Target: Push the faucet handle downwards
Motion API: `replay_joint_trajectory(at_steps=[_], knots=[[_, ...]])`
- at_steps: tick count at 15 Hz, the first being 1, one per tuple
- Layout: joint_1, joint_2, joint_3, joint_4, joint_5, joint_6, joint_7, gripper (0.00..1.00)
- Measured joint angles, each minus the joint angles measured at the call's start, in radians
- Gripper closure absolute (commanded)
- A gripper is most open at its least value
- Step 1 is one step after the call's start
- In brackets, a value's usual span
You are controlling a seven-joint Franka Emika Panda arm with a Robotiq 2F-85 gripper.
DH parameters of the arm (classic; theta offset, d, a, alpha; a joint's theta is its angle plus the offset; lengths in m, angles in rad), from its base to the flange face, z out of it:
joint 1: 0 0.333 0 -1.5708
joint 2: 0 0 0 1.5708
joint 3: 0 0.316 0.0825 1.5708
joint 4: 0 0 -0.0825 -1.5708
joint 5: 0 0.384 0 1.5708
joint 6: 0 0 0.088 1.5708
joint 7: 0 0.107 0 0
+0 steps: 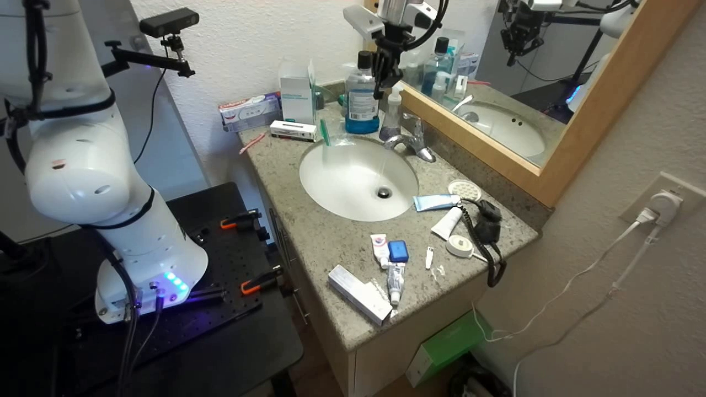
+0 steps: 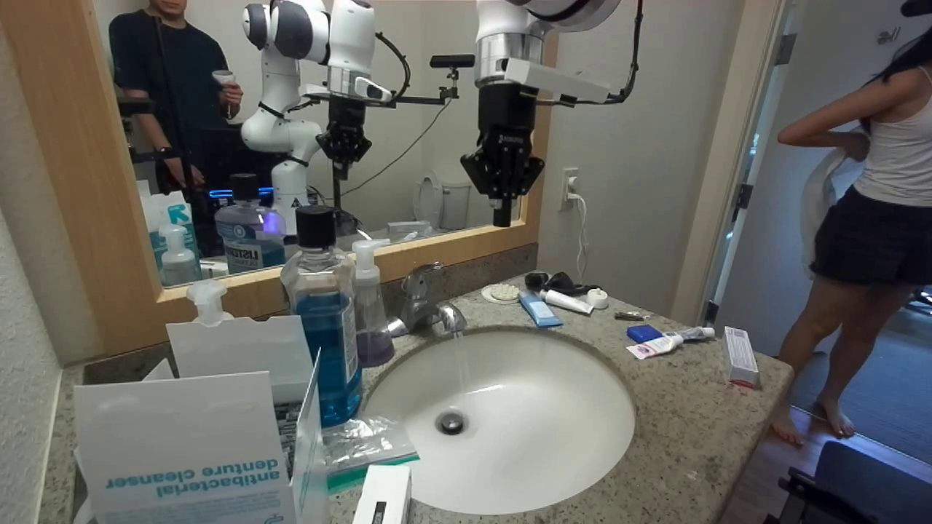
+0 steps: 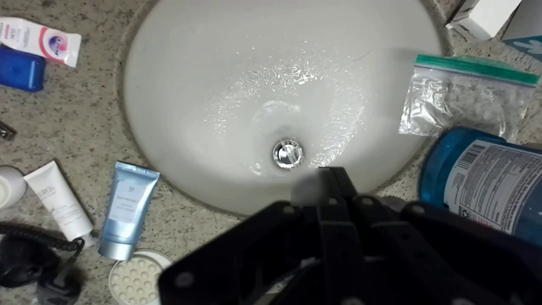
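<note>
Closed, empty hand (image 2: pixel 502 212) hangs higher than the faucet handle (image 2: pixel 422 276), clearly visible in both exterior views.

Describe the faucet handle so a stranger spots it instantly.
Find the white basin; at its edge, beneath the mirror, stands a small chrome faucet. The faucet handle is the short silvery lever on top. It juts upward, unlike the curved spout below, which pours water.
</note>
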Motion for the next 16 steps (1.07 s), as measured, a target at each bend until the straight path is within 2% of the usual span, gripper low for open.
replay_joint_trajectory(at_steps=[8, 16], knots=[[-0.005, 0.068, 0.0, 0.069, 0.0, 0.029, -0.023, 1.0], [-0.005, 0.19, 0.0, 0.181, -0.016, 0.055, -0.06, 1.0]])
